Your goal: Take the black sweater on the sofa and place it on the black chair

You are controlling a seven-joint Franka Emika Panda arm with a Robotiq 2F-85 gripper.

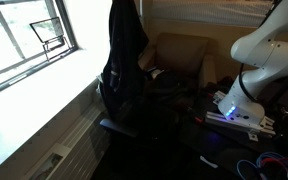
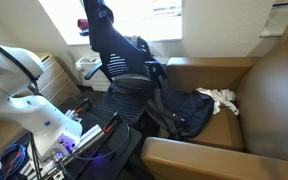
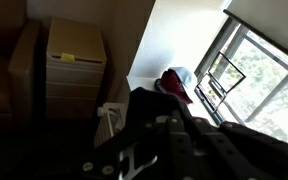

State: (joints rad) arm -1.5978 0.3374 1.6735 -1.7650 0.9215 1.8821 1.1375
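Observation:
The black sweater hangs in a tall drape over the back of the black chair by the window. In an exterior view it covers the chair back, and a black backpack rests on the brown sofa. My gripper is out of frame above in both exterior views. In the wrist view its dark fingers sit close together, buried in black sweater fabric, so it looks shut on the sweater.
A white cloth lies on the sofa seat. A red and white object sits by the window. A wooden cabinet stands at the wall. The robot base and cables are beside the chair.

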